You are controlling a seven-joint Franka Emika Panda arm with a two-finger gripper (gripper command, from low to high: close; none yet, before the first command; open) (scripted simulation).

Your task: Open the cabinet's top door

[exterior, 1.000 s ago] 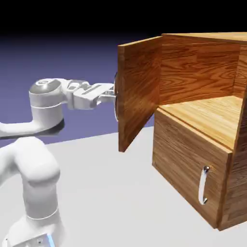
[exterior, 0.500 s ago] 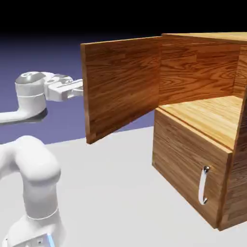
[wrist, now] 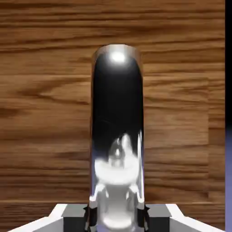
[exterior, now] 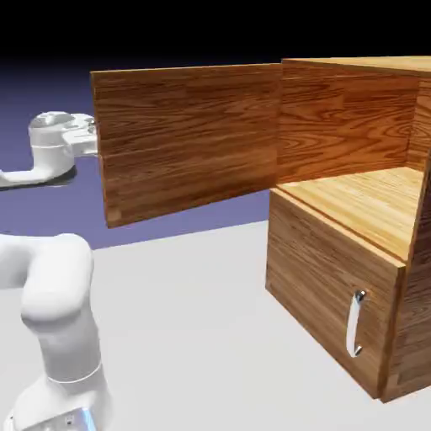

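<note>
Evidently gripper [wrist: 117, 218] shut (on handle [wrist: 117, 136])

The top door [exterior: 189, 139] is standing wide open, its inner face showing — it is swinging out from the left edge of the cabinet [exterior: 337, 286] toward the exterior view's left. The robot arm [exterior: 63, 295] is rising near the tabletop's [exterior: 185, 311] lower left corner, its upper part reaching to the door's outer edge, where the door is hiding the gripper's fingertips. Below the open compartment [exterior: 353, 198], the lower panel [exterior: 324, 278] is sitting closed — its curved silver handle [exterior: 354, 324] is standing upright near the panel's right edge.
</note>
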